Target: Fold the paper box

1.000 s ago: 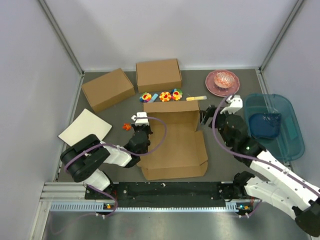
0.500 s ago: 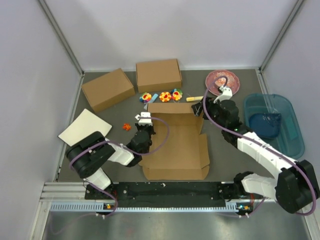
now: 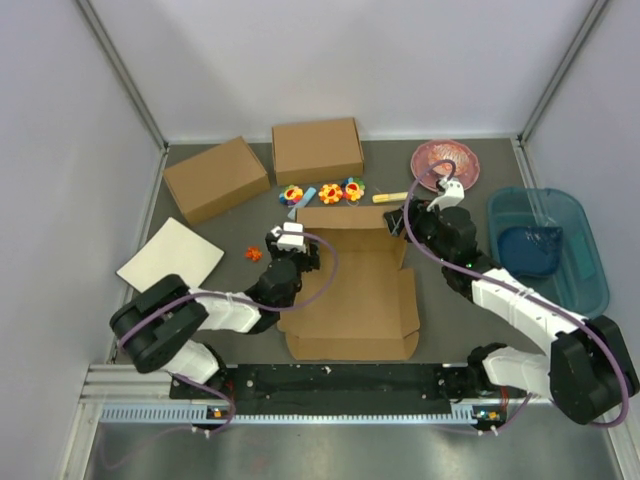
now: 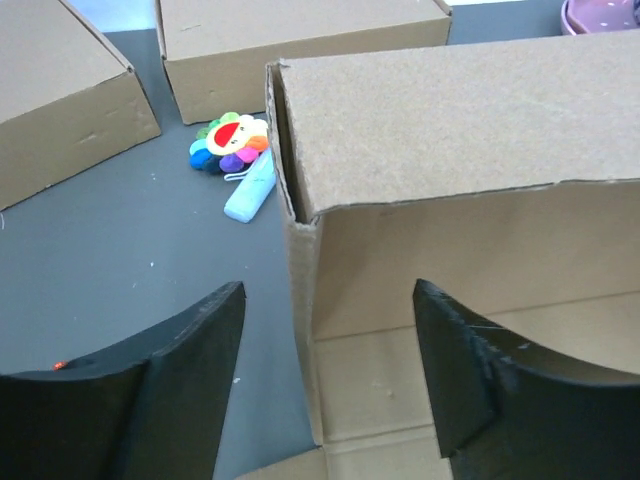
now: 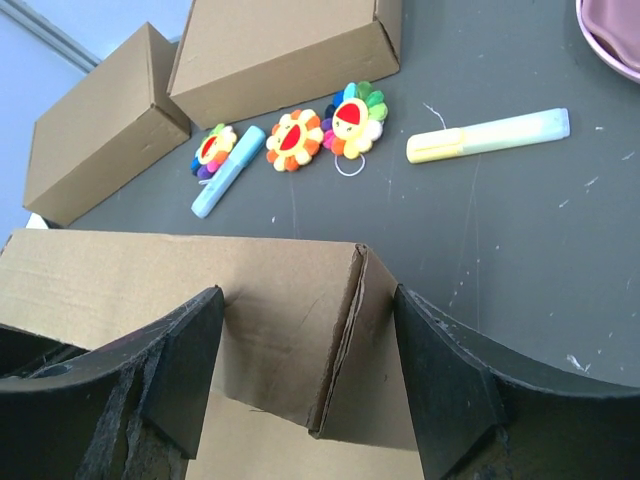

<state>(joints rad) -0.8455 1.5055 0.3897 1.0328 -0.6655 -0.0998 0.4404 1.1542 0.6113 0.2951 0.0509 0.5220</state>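
Paper box (image 3: 350,290) now ungripped at left

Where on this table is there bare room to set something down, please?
Bare table lies between the back-centre cardboard box and the pink plate, and between the paper box and the blue tub, under the right arm. The strip of flower toys behind it is crowded.

Your paper box (image 3: 350,295) lies mid-table: left gripper (image 3: 292,228) at its ten o'clock corner, right gripper (image 3: 404,220) at two o'clock.
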